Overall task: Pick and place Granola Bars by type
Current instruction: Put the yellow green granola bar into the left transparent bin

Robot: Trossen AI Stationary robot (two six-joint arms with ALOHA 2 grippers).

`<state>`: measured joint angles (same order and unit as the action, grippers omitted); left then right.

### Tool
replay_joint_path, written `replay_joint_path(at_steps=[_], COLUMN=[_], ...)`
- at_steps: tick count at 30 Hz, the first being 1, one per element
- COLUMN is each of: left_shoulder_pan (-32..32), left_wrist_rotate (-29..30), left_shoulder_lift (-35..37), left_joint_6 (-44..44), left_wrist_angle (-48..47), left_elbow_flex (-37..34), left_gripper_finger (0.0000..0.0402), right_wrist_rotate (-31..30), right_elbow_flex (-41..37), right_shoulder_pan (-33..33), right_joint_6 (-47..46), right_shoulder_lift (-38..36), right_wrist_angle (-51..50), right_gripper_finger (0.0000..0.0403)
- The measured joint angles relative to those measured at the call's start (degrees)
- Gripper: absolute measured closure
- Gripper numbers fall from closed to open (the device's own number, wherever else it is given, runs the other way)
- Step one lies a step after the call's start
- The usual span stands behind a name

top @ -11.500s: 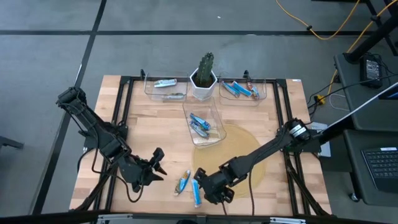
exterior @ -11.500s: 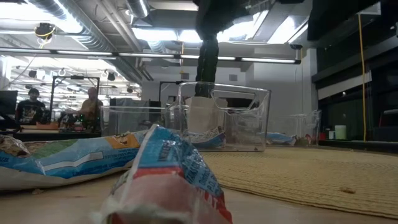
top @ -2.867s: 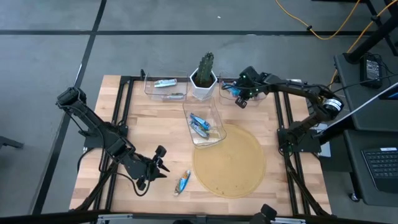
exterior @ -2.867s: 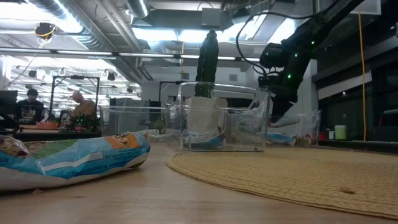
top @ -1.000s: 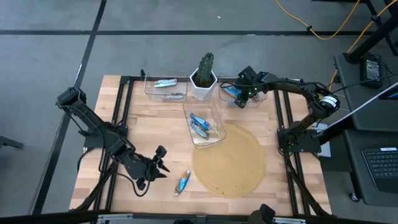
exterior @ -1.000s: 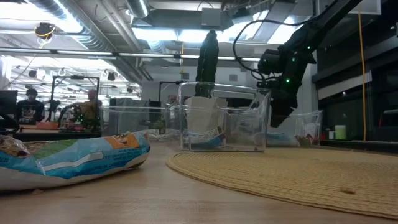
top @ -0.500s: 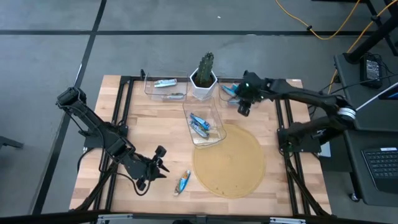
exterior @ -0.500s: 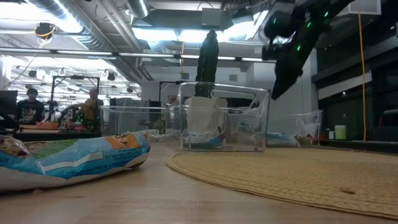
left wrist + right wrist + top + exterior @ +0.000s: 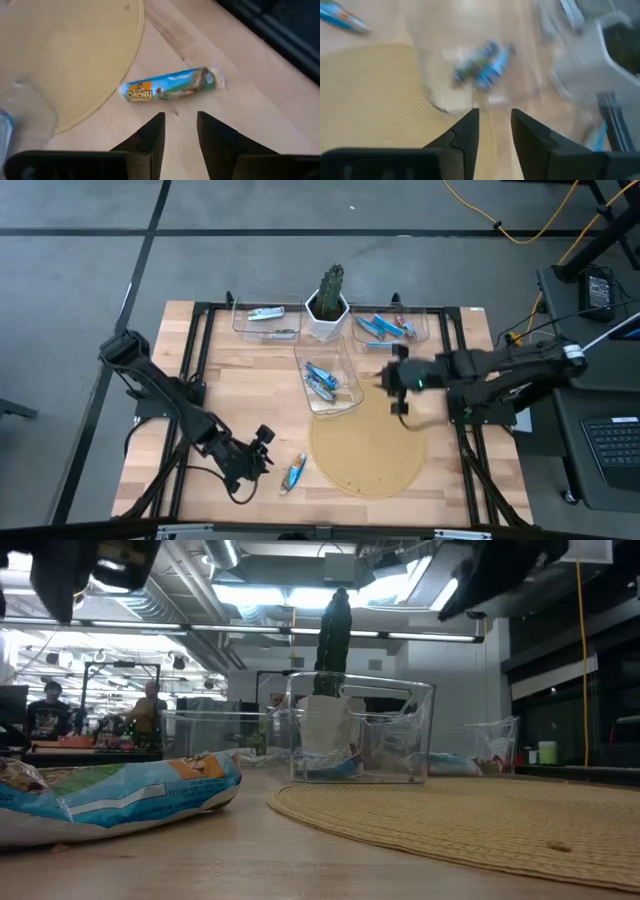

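Fingers of the left gripper (image 9: 177, 131) stand narrowly apart, empty, above the lone granola bar (image 9: 170, 84) at the high view's lower centre. Likely light, crinkly and slippery, it is best pinched across its middle. The right gripper (image 9: 397, 390) hovers centre-right, narrowly parted, empty.

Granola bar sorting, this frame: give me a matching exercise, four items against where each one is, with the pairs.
Items:
1. left gripper
2. right gripper
3. cactus pot
4. loose granola bar

Places:
A. between the two far bins
B. on bare wood at the table's near edge, beside the round mat
C. above the mat's far edge, empty
D. open, low over the wood just beside the loose bar

Pairs: 1-D, 2-C, 3-A, 4-B
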<state>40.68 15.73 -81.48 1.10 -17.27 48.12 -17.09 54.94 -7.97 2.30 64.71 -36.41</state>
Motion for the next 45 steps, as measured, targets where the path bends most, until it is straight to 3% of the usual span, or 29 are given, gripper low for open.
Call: replay_joint_path(at_steps=[7, 13, 22, 32, 45], left_shoulder_pan=[0.02, 0.0, -0.87, -1.22, -2.62], left_wrist_rotate=[2.6, 3.43, 4.02, -3.15, -9.24], left_shoulder_lift=[-4.15, -5.64, -8.21, -13.53, -18.69], left_joint_6=[5.84, 6.12, 6.82, 8.12, 8.7], left_wrist_angle=[6.36, 9.64, 12.22, 16.79, 22.79], left_elbow_flex=[0.0, 0.02, 0.02, 0.04, 0.04], left_gripper_finger=[0.0295, 0.0285, 0.0244, 0.0189, 0.0183], right_wrist_rotate=[-9.4, -11.39, -11.37, -11.39, -11.4], right_elbow_flex=[-4.62, -8.25, -7.08, -7.08, -7.08], right_shoulder_pan=[-16.32, -21.95, -22.24, -22.24, -22.2], right_joint_6=[1.11, 5.76, 5.55, 2.43, 2.63], right_shoulder_lift=[3.54, 8.44, 13.51, 13.7, 13.7], right_wrist_angle=[18.12, 34.74, 36.25, 37.04, 37.02], right_gripper_finger=[0.0286, 0.0286, 0.0286, 0.0286, 0.0286])
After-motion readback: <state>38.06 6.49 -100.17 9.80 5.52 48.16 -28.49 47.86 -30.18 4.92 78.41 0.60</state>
